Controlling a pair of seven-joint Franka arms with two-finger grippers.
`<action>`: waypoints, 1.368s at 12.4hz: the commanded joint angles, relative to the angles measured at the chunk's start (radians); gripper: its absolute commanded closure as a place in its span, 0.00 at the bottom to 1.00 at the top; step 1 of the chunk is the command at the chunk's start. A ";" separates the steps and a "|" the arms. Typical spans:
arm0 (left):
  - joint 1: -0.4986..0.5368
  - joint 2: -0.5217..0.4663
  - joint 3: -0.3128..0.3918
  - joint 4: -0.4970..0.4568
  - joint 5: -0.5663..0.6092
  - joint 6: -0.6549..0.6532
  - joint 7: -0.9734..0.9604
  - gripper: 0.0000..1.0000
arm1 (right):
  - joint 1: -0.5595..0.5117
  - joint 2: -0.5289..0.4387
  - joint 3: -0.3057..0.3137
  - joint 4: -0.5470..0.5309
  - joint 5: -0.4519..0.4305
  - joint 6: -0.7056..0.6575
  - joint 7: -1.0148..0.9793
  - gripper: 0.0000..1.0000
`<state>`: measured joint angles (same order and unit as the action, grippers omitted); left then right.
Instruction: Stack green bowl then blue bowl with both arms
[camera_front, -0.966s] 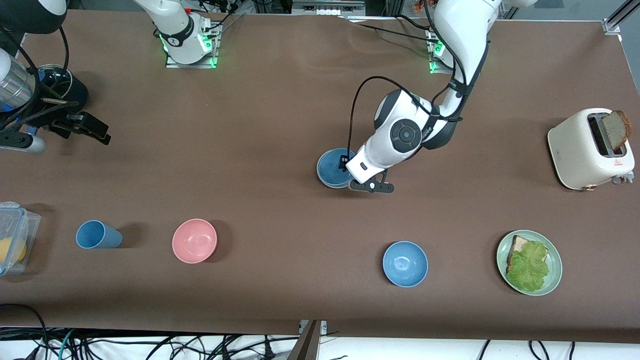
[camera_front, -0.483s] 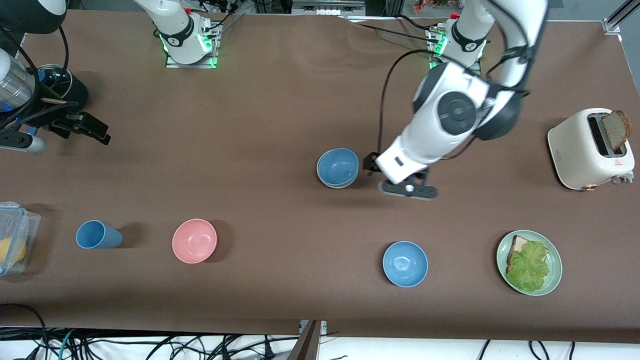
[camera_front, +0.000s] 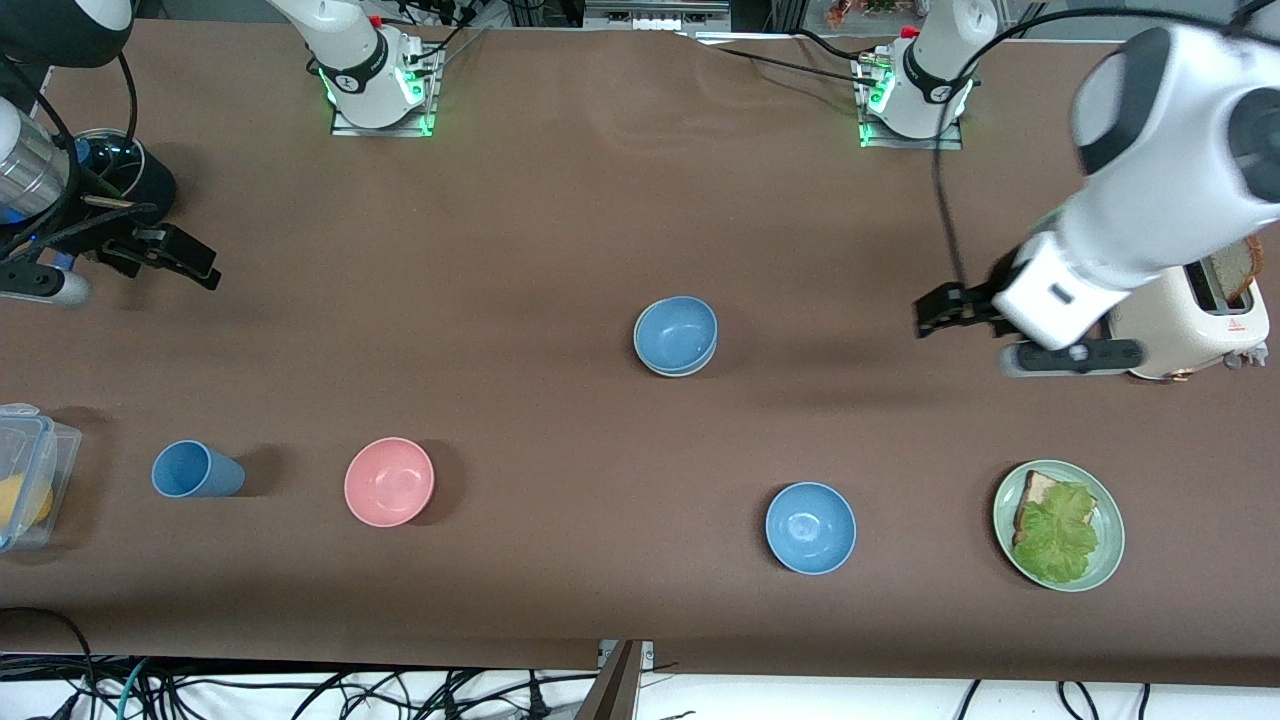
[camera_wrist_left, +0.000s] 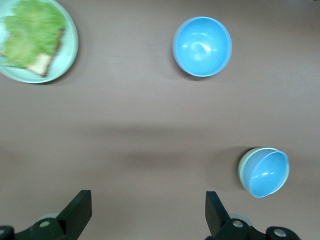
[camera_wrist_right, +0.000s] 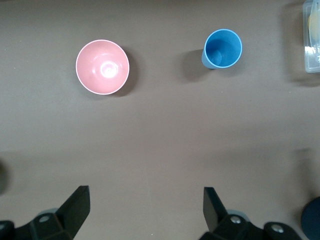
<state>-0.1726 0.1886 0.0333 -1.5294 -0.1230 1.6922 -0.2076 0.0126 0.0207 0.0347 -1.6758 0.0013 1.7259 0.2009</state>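
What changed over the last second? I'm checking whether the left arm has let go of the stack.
The left gripper, open and empty, left the blue bowl nested in the green bowl and swung up toward the toaster. The stack, second blue bowl, pink bowl and right gripper stayed put.

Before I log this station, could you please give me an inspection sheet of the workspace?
Surface: brown table.
Job's things: blue bowl nested in green bowl, only its pale rim showing.
Clutter: second blue bowl, pink bowl, blue cup, plate of bread and lettuce, toaster holding toast, clear container.
Grippers: left gripper open, empty, raised beside the toaster; right gripper open, empty, waiting at the right arm's end.
Cables: black bundles along the table's near edge.
Surroundings: metal frames and equipment behind the table.
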 joint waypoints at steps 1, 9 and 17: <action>0.079 -0.055 -0.019 -0.020 0.026 -0.054 0.079 0.00 | -0.016 0.012 0.013 0.030 0.002 -0.022 0.011 0.00; 0.148 -0.104 -0.052 -0.049 0.125 -0.118 0.197 0.00 | -0.016 0.013 0.013 0.030 0.002 -0.020 0.011 0.00; 0.136 -0.057 -0.050 0.005 0.126 -0.138 0.206 0.00 | -0.014 0.012 0.014 0.031 0.006 -0.017 0.011 0.00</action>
